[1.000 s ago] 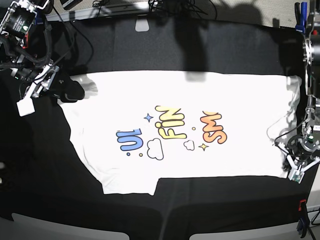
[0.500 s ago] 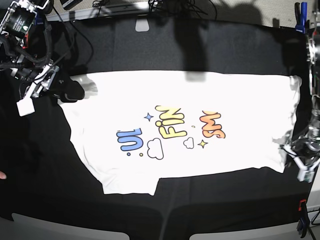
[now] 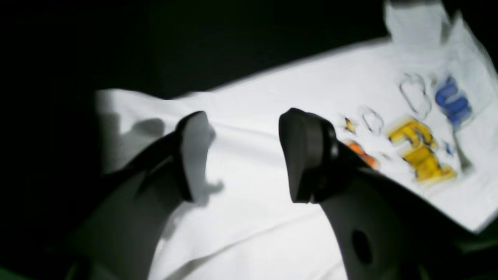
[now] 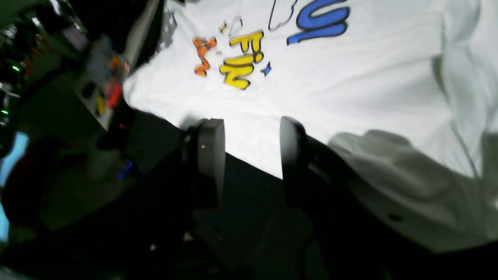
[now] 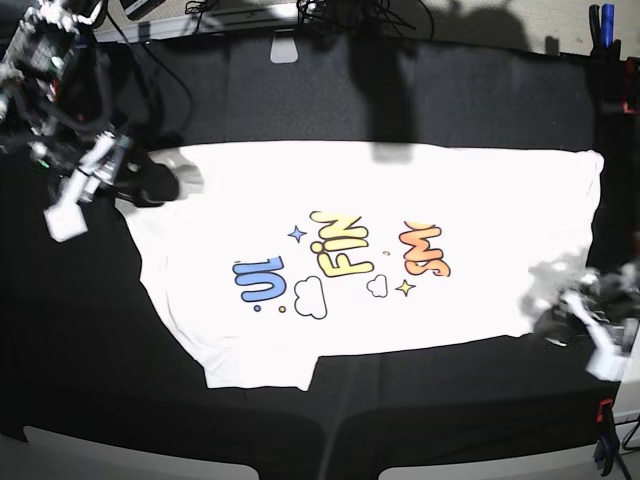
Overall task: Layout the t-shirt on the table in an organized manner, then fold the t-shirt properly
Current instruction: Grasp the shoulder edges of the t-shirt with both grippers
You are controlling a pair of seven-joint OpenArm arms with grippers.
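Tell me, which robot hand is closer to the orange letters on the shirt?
The left gripper. It hovers by the shirt edge nearest the orange letters. The right gripper sits off the far end, past the blue letters.

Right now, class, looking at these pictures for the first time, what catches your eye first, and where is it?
The bright white t-shirt spread print-up across the middle of the black-covered table stands out most, its blue, yellow and orange cartoon letters at its centre. Next come the two arms at its ends: the left gripper open over the white cloth, and the right gripper open at the shirt's edge.
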